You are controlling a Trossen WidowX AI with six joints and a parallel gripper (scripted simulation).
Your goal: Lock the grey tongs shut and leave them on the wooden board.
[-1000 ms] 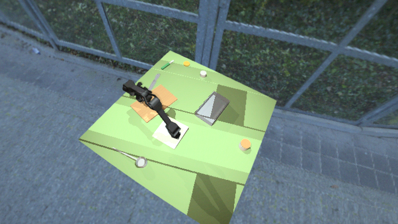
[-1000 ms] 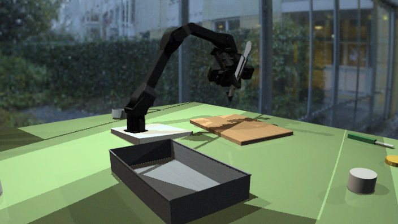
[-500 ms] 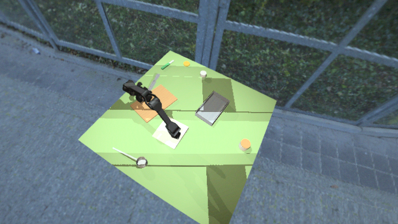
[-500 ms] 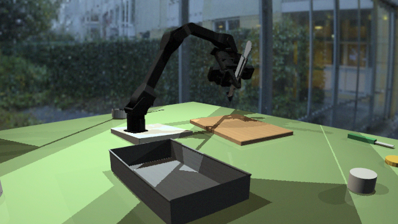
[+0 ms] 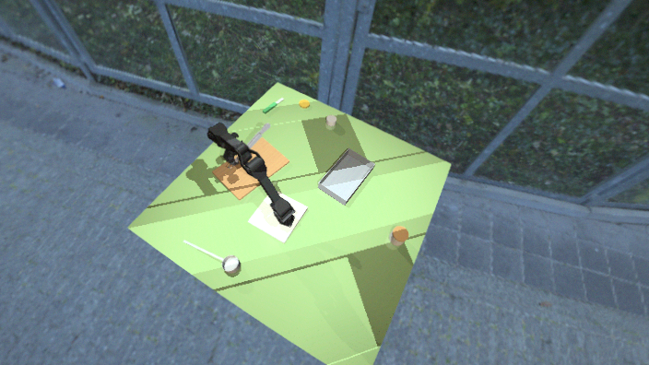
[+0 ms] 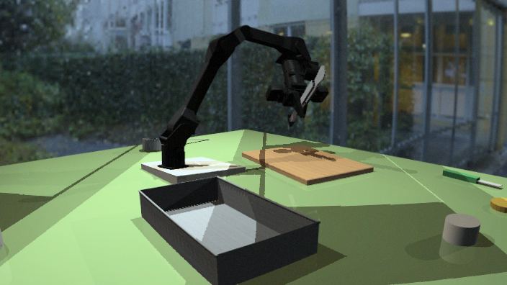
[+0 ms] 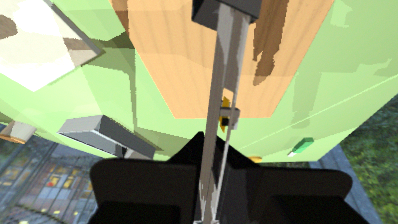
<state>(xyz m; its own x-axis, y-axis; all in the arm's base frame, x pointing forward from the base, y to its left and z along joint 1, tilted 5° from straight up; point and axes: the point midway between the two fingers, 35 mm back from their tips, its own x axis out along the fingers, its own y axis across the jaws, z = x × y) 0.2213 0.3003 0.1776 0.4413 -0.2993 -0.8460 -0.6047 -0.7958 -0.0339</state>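
The grey tongs [image 5: 260,134] [image 6: 319,76] [image 7: 216,90] are held in the air above the wooden board [image 5: 273,158] [image 6: 324,170] [image 7: 170,65], steeply tilted. Their dark hinge block [image 7: 212,14] points down and their tips point up. The two arms lie close together, with a narrow gap in the wrist view. My gripper [image 6: 303,109] [image 7: 205,136] is shut on the tongs, well clear of the board. A small yellow piece [image 7: 224,102] shows between the arms. Whether the lock has caught cannot be told. The roasting tin [image 5: 348,177] [image 6: 268,257] [image 7: 82,125] is empty.
The arm's white base plate [image 5: 263,218] lies between the board and a ladle-like pot [image 5: 231,264]. A green-handled tool [image 5: 270,107] [image 6: 461,175], a yellow disc [image 5: 304,104] and a pale cylinder [image 5: 331,122] [image 6: 461,230] stand beyond the board. An orange-lidded jar [image 5: 399,236] stands to the right of the tin in the top view.
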